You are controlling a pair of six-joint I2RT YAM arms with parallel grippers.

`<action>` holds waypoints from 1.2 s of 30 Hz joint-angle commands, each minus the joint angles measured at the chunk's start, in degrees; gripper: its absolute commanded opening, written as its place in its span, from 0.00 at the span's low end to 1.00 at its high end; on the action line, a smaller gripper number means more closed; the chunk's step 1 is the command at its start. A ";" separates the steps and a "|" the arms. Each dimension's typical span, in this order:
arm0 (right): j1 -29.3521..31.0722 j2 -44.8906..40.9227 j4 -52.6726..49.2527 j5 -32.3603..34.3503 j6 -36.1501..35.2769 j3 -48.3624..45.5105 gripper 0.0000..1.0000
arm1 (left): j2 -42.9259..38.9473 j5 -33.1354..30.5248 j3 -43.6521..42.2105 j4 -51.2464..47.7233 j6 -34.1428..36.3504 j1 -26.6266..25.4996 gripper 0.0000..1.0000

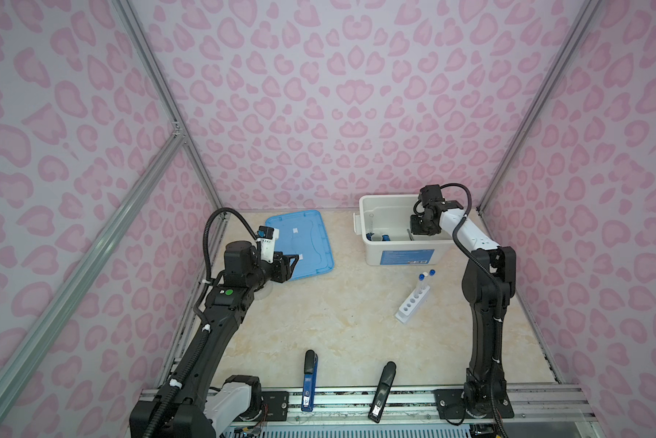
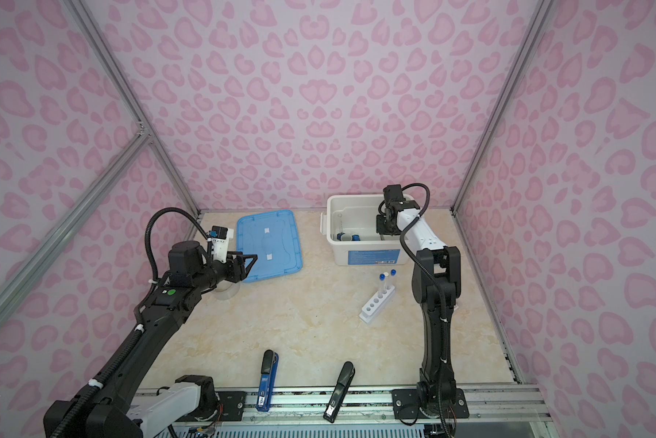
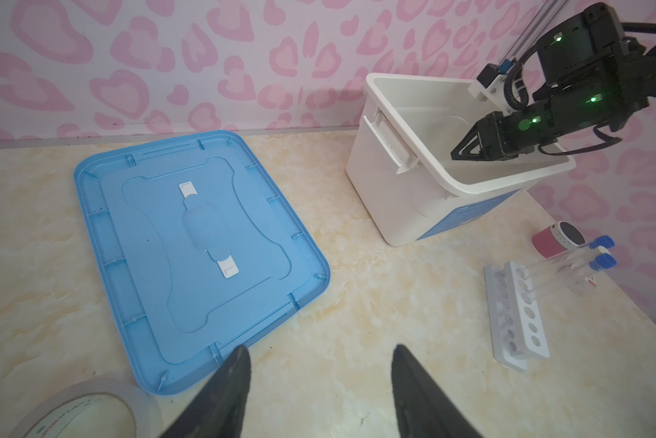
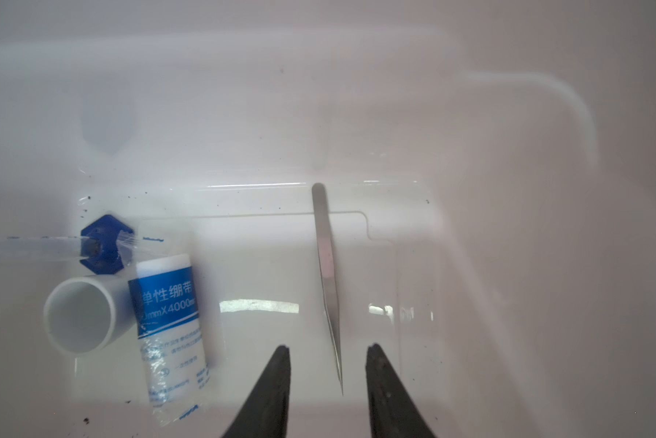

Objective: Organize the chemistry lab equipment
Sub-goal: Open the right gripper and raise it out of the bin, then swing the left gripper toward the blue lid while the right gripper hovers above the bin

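Inside white bin: slim silver tweezers, pointed tip toward right pincer, parted, empty; left pincer open.

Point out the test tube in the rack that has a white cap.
It is the middle test tube of the three standing in the white rack; the outer tubes beside it have blue caps.

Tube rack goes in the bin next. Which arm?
Right, likely. The rack sits close to that arm, near the bin where the right claw hangs open; the left claw is across by the blue lid.
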 commanded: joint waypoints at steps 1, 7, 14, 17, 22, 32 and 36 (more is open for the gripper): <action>0.30 -2.03 -0.54 1.05 -0.89 -0.61 0.35 | 1.55 -1.41 0.38 1.71 -1.16 0.01 0.62; 1.03 -7.83 -0.22 1.86 -1.53 -2.41 0.35 | 6.32 -4.47 2.26 2.01 -3.89 0.42 0.62; 2.46 -15.40 2.45 2.09 -2.21 -7.54 0.33 | 12.78 -5.53 6.07 0.49 -5.92 3.04 0.61; 3.31 -18.33 3.62 2.23 -3.04 -9.74 0.32 | 15.89 -5.78 8.56 -1.03 -6.42 4.33 0.60; 5.40 -22.14 4.61 4.56 -4.14 -12.61 0.30 | 21.41 -7.56 13.36 -3.50 -6.08 6.22 0.58; 6.88 -28.96 10.00 1.76 -3.32 -20.18 0.29 | 37.29 -14.35 28.84 -13.84 -3.68 7.22 0.57; 6.97 -30.41 11.13 1.26 -3.22 -21.89 0.29 | 40.28 -18.28 31.96 -15.49 -3.14 7.56 0.56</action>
